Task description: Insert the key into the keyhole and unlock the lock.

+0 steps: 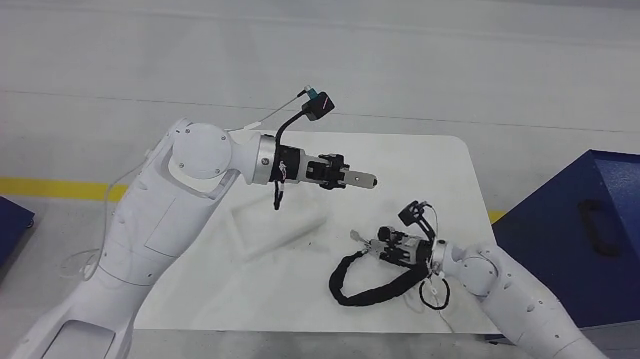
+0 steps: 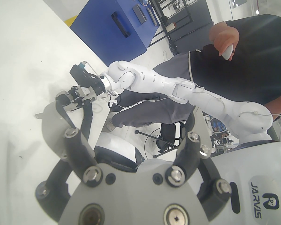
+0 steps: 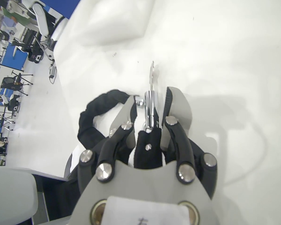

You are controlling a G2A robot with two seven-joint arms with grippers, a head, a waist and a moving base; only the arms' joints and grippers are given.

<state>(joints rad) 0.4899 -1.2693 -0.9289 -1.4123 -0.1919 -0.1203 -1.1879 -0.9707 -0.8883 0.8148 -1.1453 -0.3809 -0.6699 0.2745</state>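
Inside the right gripper (image 3: 151, 95), not pinched, sits the lock (image 3: 149, 112), its key (image 3: 151, 74) protruding beyond.

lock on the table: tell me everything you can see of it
The lock has a shiny chrome cylinder body with a short stub on its side. It is joined to a long loop in a black fabric sleeve. The loop lies curled on the white table, towards the robot's side. The cylinder sits in the right gripper, which is partly open around it. A silver key sticks out of the cylinder's end, pointing away from the gripper.
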